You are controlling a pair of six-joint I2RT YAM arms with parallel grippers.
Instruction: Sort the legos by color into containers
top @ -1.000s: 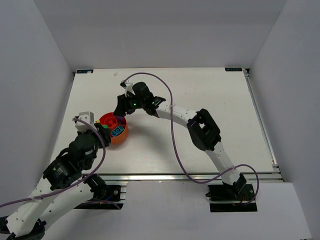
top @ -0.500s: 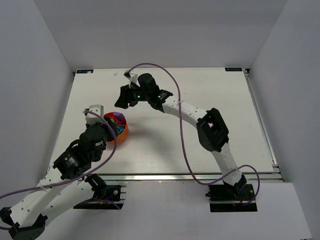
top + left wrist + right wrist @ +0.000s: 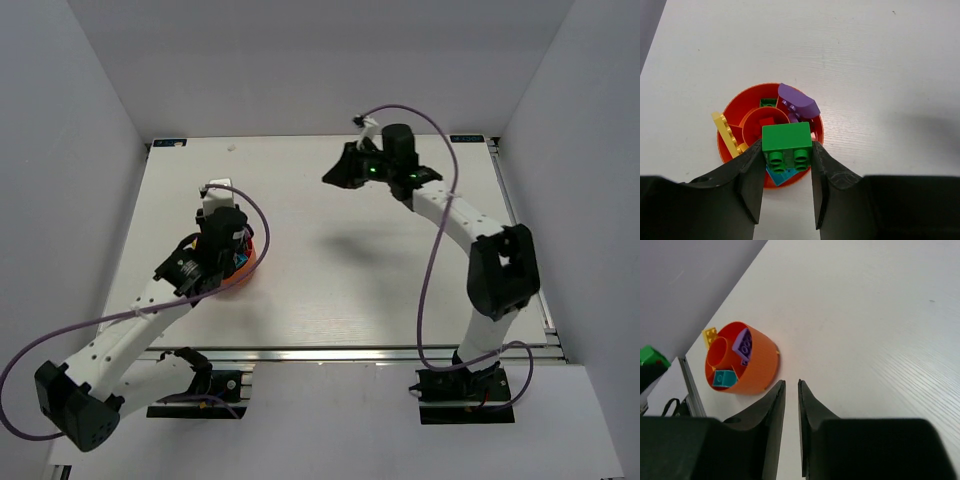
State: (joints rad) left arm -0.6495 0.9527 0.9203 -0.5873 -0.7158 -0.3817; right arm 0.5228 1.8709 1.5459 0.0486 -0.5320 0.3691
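The left hand (image 3: pixel 786 148) is pinching a green lego (image 3: pixel 787 137) between its two fingers, holding it in the air right over the bowls. The orange bowl (image 3: pixel 735 106) is sitting on the white surface (image 3: pixel 880 65) with the red bowl (image 3: pixel 752 129) nested inside it. A yellow lego (image 3: pixel 726 132) is leaning over the orange rim on the left. A purple one (image 3: pixel 797 100) is resting on the far right side, and a teal one (image 3: pixel 777 175) is lying at the near edge. A small red lego (image 3: pixel 767 121) is lying in the red bowl, and another green one (image 3: pixel 768 102) is peeking out just behind it.

The right hand (image 3: pixel 791 385) is hanging well apart from the bowls, toward the far right of the surface. Its fingers are all but pressed together, with nothing between them.
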